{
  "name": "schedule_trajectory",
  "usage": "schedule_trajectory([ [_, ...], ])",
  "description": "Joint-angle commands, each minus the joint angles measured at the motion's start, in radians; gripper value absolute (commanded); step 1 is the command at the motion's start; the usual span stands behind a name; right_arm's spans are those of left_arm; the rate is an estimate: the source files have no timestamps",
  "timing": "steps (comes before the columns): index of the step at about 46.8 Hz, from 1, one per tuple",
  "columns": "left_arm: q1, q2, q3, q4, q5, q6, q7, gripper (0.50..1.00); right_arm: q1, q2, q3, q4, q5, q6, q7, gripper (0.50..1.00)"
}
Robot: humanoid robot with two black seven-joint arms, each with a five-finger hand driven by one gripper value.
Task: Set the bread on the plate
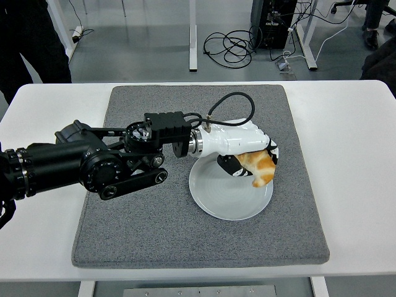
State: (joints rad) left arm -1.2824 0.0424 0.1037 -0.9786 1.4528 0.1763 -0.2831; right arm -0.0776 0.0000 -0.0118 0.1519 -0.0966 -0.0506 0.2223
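Bread (258, 167) sits clasped in the left hand (244, 162), hanging just over the right part of the plate (216, 198), long axis tilted down toward the dish, so release needs only lowering.

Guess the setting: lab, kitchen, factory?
Most likely a robotics lab. A white table with a grey mat, loose cables on the floor behind, and the left hand holding bread over a plate.
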Motion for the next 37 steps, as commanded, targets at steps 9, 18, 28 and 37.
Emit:
schedule_trajectory([
  [9, 0.052, -0.041, 0.047, 0.073, 0.000, 0.049, -0.022, 0.500, -0.001, 0.000, 0.000, 0.000, 0.000, 0.000, 0.000, 1.000],
  [18, 0.064, -0.042, 0.067, 0.138, -0.011, 0.081, -0.053, 0.500, -0.001, 0.000, 0.000, 0.000, 0.000, 0.000, 0.000, 1.000],
  [28, 0.086, -0.042, 0.099, 0.152, -0.015, 0.106, -0.056, 0.500, 0.001, 0.000, 0.000, 0.000, 0.000, 0.000, 0.000, 1.000],
  [37, 0.094, -0.042, 0.100, 0.153, -0.015, 0.106, -0.054, 0.500, -0.001, 0.000, 0.000, 0.000, 0.000, 0.000, 0.000, 1.000],
])
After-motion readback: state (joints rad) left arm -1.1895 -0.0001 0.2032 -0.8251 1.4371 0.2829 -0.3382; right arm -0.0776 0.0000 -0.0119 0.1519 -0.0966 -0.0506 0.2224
